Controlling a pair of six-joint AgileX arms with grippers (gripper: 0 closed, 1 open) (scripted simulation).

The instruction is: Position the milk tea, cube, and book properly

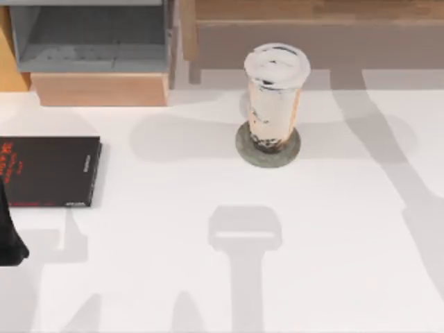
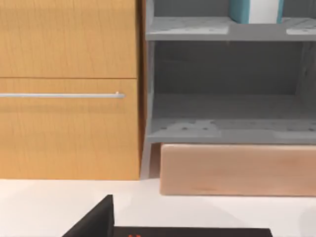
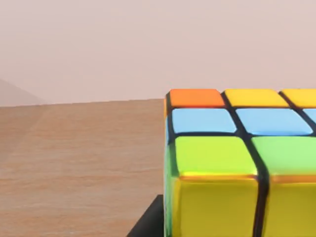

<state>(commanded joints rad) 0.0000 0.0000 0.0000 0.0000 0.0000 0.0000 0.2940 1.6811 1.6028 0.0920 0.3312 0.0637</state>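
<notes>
Three task objects sit in three separate places. The milk tea [image 1: 276,97] stands upright on a grey coaster [image 1: 268,146] at the middle rear of the white counter [image 1: 208,277], its long axis vertical and its domed lid uppermost. The teal book [image 2: 255,11] stands on the upper board of the grey shelf [image 2: 227,128], seen from the left wrist view; it looks upright, spine and page edges running vertically, though most of it is cut off. The cube [image 3: 237,163] sits very close to the right wrist camera, one flat face turned squarely toward it, above a wooden surface [image 3: 79,163]; being a cube, it has no long axis to speak of.

A thinner black book [image 1: 47,171] with red lettering lies flat at the counter's left side, its long side running left to right. A dark part of the left arm [image 1: 10,239] shows at the left edge of the top view, just in front of that black book.

Whether the right pincer is closed on the cube, or merely near it, cannot be told; nor can the left pincer's opening be made out.

Judging by position, the cube lies directly ahead of the right wrist, so the right arm is far the nearer one to it, and the coming move likely turns on settling or letting go of that cube squarely on the wood.
</notes>
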